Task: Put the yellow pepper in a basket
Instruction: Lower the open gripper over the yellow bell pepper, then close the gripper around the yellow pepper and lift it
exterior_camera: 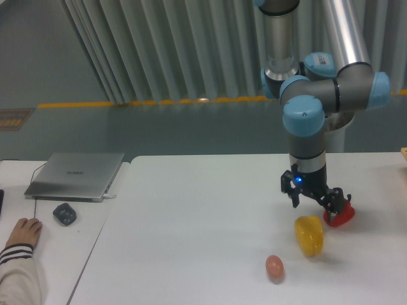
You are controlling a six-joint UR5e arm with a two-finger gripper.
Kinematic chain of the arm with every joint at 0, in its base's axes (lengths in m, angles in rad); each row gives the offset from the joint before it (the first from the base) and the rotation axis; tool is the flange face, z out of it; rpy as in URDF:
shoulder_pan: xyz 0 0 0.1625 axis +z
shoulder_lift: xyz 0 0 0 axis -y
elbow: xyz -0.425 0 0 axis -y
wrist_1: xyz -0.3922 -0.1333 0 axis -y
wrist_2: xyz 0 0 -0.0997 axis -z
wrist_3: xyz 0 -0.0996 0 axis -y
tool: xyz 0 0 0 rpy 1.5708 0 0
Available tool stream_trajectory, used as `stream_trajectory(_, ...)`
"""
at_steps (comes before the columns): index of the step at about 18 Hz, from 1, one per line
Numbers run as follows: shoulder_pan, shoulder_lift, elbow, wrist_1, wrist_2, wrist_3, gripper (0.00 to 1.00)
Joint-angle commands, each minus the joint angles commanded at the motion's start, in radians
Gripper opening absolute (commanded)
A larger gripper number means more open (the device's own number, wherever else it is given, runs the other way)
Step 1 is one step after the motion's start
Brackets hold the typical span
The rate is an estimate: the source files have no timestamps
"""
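The yellow pepper [309,235] lies on the white table [203,216] at the front right, long axis pointing toward me. My gripper [315,204] hangs just above its far end, pointing down, open, with nothing between the fingers. One dark fingertip [336,206] overlaps the red pepper [343,218], which lies right behind the yellow one. I cannot make out a basket in this view.
A small tan-pink egg [274,267] rests in front and left of the yellow pepper. A tan corner of something [404,152] shows at the right frame edge. On the left table are a closed laptop [75,175], a dark mouse [64,213] and a person's hand [24,232].
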Motion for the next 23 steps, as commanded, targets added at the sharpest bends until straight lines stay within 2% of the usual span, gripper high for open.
stream_trajectory(4, -0.006, -0.026, 0.002, 0.031, 0.002, -0.106, 1.0)
stream_trajectory(8, -0.003, -0.034, 0.002, 0.032, 0.008, -0.155, 1.0)
stream_trajectory(23, -0.005, -0.089, -0.012, 0.034, 0.034, -0.154, 0.98)
